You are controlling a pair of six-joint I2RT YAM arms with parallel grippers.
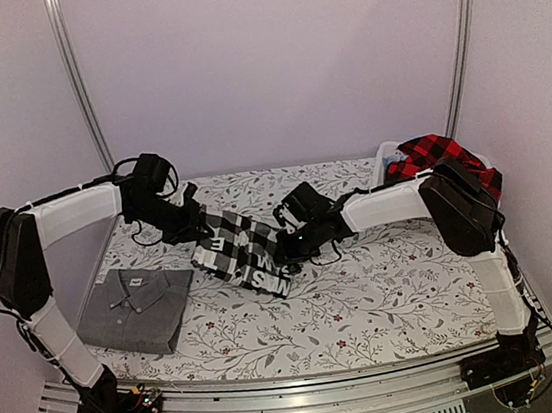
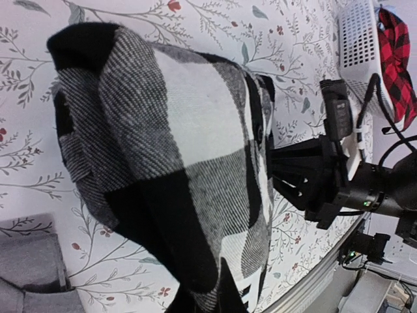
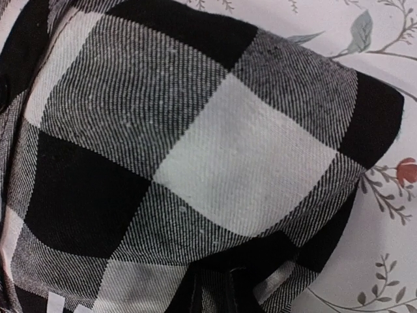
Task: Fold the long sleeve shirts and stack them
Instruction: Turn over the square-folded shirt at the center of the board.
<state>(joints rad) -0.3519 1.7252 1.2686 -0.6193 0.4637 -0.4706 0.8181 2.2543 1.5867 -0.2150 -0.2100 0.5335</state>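
The black-and-white buffalo check shirt (image 1: 241, 251) with white lettering is bunched in a folded strip at mid-table, between both grippers. My left gripper (image 1: 198, 226) is shut on its far left end; in the left wrist view the dark fingertips pinch the cloth (image 2: 189, 150) at the bottom edge. My right gripper (image 1: 287, 252) is shut on its right end; in the right wrist view the dark fingertips (image 3: 225, 293) pinch the cloth (image 3: 215, 143). The grey collared shirt (image 1: 137, 306) lies folded at the front left. The red-and-black check shirt (image 1: 441, 156) hangs over the basket.
A white plastic basket (image 1: 388, 160) stands at the back right, also in the left wrist view (image 2: 361, 39). The floral table cover (image 1: 368, 296) lies under everything. The right arm's gripper body (image 2: 313, 186) is close beside the shirt.
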